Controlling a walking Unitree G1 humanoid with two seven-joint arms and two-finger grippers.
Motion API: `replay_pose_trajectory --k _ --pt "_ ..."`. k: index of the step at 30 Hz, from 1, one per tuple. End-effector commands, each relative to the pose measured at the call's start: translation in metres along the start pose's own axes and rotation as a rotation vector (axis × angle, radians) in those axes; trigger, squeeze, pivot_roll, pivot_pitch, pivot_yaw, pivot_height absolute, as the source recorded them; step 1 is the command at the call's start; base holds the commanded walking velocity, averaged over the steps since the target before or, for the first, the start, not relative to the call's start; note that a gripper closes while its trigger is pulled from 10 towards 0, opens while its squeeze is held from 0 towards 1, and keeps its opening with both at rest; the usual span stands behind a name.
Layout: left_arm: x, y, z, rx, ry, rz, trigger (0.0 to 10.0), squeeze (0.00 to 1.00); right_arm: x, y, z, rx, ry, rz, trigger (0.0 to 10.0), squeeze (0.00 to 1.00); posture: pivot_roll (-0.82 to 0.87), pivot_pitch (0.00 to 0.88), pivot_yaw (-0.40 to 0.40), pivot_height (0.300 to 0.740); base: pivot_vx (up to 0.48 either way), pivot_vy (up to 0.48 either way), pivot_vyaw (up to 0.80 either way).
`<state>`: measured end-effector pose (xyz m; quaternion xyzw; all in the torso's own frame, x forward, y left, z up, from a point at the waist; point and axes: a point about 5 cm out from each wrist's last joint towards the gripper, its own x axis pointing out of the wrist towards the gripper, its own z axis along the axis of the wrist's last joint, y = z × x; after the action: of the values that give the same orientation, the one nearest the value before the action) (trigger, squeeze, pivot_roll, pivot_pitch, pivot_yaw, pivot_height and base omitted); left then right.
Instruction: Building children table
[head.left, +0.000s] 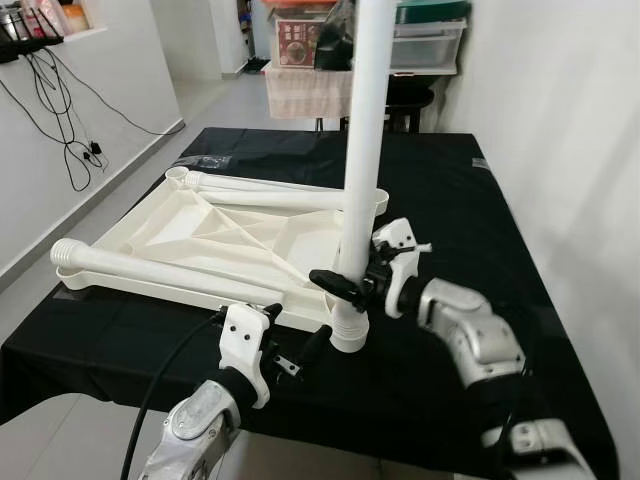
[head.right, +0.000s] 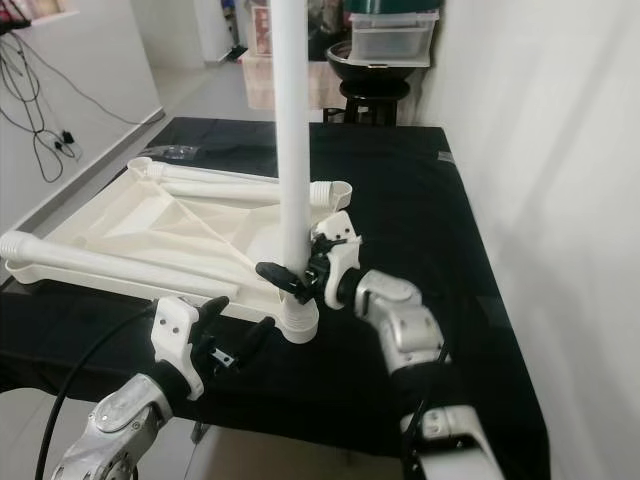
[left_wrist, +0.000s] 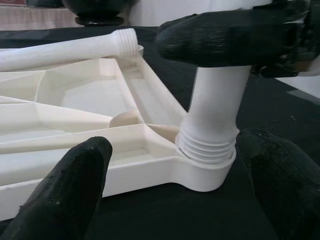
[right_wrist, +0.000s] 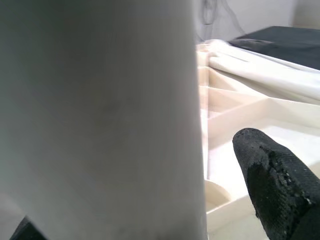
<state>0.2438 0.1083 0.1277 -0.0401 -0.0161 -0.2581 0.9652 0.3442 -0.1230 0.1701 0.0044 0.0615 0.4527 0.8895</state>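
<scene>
Black cloth over a table (head.left: 470, 200) in a plain white-walled room, storage bins stacked at the top of the frame. The white tabletop (head.left: 190, 235) lies upside down at centre left, with 3 loose legs (head.left: 150, 272) resting across it.

The 4th leg (head.left: 365, 150) stands upright in the corner socket (head.left: 350, 335) at lower centre. The right gripper (head.left: 345, 283) comes in from the lower right and has its fingers open around that leg just above its threaded end. The left gripper (head.left: 283, 345) sits at bottom centre with fingers (left_wrist: 75, 175) spread apart, holding nothing, aimed at the socket from just beside it.

From the left wrist view, the threads (left_wrist: 207, 147) look only partly sunk into the socket, so I'd say it's mid screw-in. My take: keep the leg dead vertical while twisting, or it'll cross-thread. The tabletop is light plastic and will probably spin along, so the left gripper pressing down on the corner would help. Re-grip low in short turns.
</scene>
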Motion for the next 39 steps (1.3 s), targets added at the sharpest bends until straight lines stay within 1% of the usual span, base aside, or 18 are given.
replay_pose_trajectory --k 1,2,6,7,11,13,23,24,26,27,28,29,30,31,32,33,36,39 --pt "-0.001 0.001 -0.004 0.000 0.012 0.011 10.0 0.00 0.001 0.000 -0.001 -0.031 0.037 0.144 10.0 0.00 0.02 0.000 -0.025 0.740 0.000 0.000 0.00" --pt "-0.001 0.001 -0.004 0.000 0.012 0.010 10.0 0.00 0.000 -0.001 -0.001 -0.041 0.050 0.173 10.0 0.00 0.02 0.000 -0.025 0.740 0.000 0.000 0.00" --pt "-0.002 -0.001 -0.004 -0.003 0.013 0.004 10.0 0.00 0.000 -0.008 0.003 -0.020 0.046 0.191 10.0 0.00 0.03 0.000 -0.027 0.740 0.000 0.000 0.00" --pt "-0.004 -0.002 -0.004 -0.005 0.019 -0.002 10.0 0.00 -0.001 -0.014 0.005 0.000 0.035 0.203 0.3 0.00 0.03 0.000 -0.026 0.740 0.000 0.000 0.00" --pt "-0.006 -0.002 -0.005 -0.008 0.020 -0.001 10.0 0.00 -0.003 -0.017 0.007 0.018 0.026 0.241 0.0 0.00 0.03 0.000 -0.025 0.740 0.000 0.000 0.00" --pt "-0.008 -0.003 -0.004 -0.013 0.018 0.004 10.0 0.00 -0.012 -0.022 0.002 0.053 0.027 0.281 0.0 0.00 0.03 0.000 -0.021 0.740 0.000 0.000 0.00" --pt "-0.009 -0.005 -0.004 -0.024 0.018 -0.008 10.0 0.00 -0.024 -0.029 -0.011 0.067 0.039 0.213 0.0 0.00 0.02 0.000 -0.013 0.740 0.000 0.000 0.00" --pt "-0.009 -0.005 -0.004 -0.032 0.018 -0.014 0.0 0.00 -0.025 -0.030 -0.018 0.065 0.060 0.141 0.0 0.00 0.01 0.000 -0.015 0.740 0.000 0.000 0.00" --pt "-0.009 -0.005 -0.004 -0.032 0.018 -0.014 0.0 0.00 -0.025 -0.030 -0.018 0.065 0.060 0.141 0.0 0.00 0.01 0.000 -0.015 0.740 0.000 0.000 0.00" --pt "-0.010 -0.005 -0.003 -0.038 0.018 -0.018 0.0 0.00 -0.023 -0.027 -0.032 0.068 0.102 -0.012 0.0 0.00 0.01 0.000 -0.018 0.740 0.000 0.000 0.00" --pt "-0.011 -0.004 -0.003 -0.041 0.019 -0.021 0.0 0.00 -0.020 -0.023 -0.046 0.077 0.144 -0.271 0.0 0.00 0.01 0.000 -0.010 0.740 0.000 0.000 0.00" --pt "-0.011 -0.004 -0.003 -0.041 0.019 -0.021 0.0 0.00 -0.020 -0.023 -0.046 0.077 0.144 -0.271 0.0 0.00 0.01 0.000 -0.010 0.740 0.000 0.000 0.00" --pt "-0.012 -0.004 -0.003 -0.043 0.019 -0.024 0.0 0.00 -0.022 -0.021 -0.054 0.079 0.172 -0.458 0.0 0.00 0.01 0.000 -0.010 0.740 0.000 0.000 0.00" --pt "-0.012 -0.004 -0.002 -0.043 0.020 -0.026 0.0 0.00 -0.023 -0.007 -0.061 0.133 0.175 -0.573 0.0 0.00 0.00 0.000 -0.005 0.740 0.000 0.000 0.00" --pt "-0.012 -0.004 -0.002 -0.043 0.020 -0.026 0.0 0.00 -0.023 -0.007 -0.061 0.133 0.175 -0.573 0.0 0.00 0.00 0.000 -0.005 0.740 0.000 0.000 0.00" --pt "-0.012 -0.003 -0.002 -0.043 0.023 -0.031 0.0 0.00 -0.022 0.001 -0.062 0.141 0.175 -0.616 0.0 0.00 -0.02 0.000 0.001 0.740 0.000 0.000 0.00" --pt "-0.011 -0.003 -0.003 -0.043 0.028 -0.036 0.0 0.00 -0.017 0.000 -0.058 0.142 0.157 -0.667 0.0 0.00 -0.02 0.000 0.005 0.740 0.000 0.000 0.00" --pt "-0.010 -0.003 -0.003 -0.039 0.033 -0.042 0.0 0.00 -0.010 -0.003 -0.057 0.134 0.154 -0.670 0.0 0.00 -0.02 0.000 0.004 0.740 0.000 0.000 0.00"
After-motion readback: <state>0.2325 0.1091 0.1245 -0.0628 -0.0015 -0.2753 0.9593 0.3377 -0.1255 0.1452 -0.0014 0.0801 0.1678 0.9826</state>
